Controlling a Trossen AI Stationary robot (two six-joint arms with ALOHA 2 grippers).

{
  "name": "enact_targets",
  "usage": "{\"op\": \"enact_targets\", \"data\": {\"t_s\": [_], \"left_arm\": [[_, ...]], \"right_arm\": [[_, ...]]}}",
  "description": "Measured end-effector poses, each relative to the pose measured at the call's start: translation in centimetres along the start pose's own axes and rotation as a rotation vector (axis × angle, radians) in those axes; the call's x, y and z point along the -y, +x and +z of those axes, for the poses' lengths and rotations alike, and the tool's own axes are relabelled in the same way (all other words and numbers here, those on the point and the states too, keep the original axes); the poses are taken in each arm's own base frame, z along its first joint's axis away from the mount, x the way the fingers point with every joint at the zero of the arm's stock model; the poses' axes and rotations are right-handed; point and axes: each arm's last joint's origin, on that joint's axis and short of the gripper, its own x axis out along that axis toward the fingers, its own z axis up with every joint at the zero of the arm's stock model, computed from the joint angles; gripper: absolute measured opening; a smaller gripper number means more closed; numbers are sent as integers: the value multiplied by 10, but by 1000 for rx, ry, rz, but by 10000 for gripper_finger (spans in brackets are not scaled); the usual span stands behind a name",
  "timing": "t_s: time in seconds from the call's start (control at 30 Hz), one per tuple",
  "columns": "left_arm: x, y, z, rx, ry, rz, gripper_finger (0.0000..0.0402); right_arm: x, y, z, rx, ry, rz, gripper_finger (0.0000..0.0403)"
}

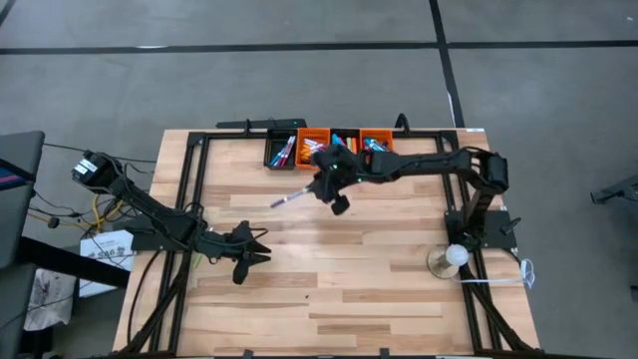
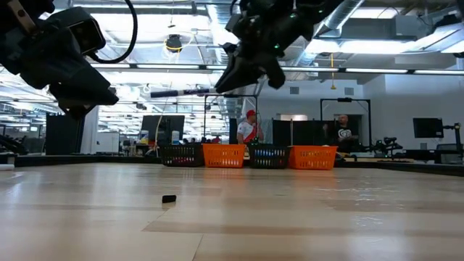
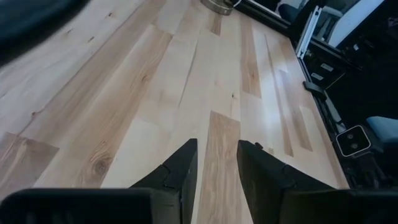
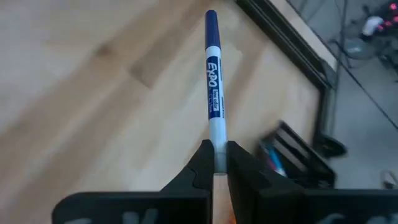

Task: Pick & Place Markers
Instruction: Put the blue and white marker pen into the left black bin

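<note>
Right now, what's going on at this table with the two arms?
The right gripper is shut on a blue-capped marker, holding it in the air above the wooden table, just in front of the row of orange and black bins at the far edge. Those bins hold more markers. The left gripper hangs over the near left part of the table with its fingers a little apart and nothing between them. A small dark piece lies on the table.
</note>
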Motion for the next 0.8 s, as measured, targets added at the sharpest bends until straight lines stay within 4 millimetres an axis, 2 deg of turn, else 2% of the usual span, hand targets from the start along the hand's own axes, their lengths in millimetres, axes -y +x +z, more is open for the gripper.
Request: {"op": "enact_targets", "data": {"t_s": [0.2,0.47,0.6,0.8], "left_arm": [[1,0,1,8,-3,-5,109],[2,0,5,58,44,4,109],[1,-1,8,129,67,74,109],[-6,-1,19,281,71,254,109]], "right_arm": [[35,6,-7,-52,-9,-60,12],[71,19,-32,-182,7,-91,13],[74,25,-36,-208,8,-54,13],[65,20,-32,-272,-22,12,11]]}}
